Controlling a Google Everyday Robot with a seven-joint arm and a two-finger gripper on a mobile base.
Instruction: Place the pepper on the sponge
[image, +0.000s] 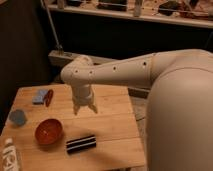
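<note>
Where the wooden table (112, 127) reaches its near left corner, a white bottle (10, 155) lies partly cut off by the frame edge. To its right, near the front edge, sits a black block with a pale stripe (81, 143). Just behind and left of that is a round red-orange bowl (49, 131), and a round blue object (18, 117) sits farther left by the table's edge. Above the middle of the table hangs the gripper (85, 109), pointing down from the cream arm (115, 70) that reaches in from the right. Its two fingers are spread apart with nothing between them. At the far left corner lies the light blue-grey sponge (39, 96). The slim red pepper (48, 97) lies on the wood just beside the sponge's right edge, not on top of it, and whether the two touch cannot be told.
</note>
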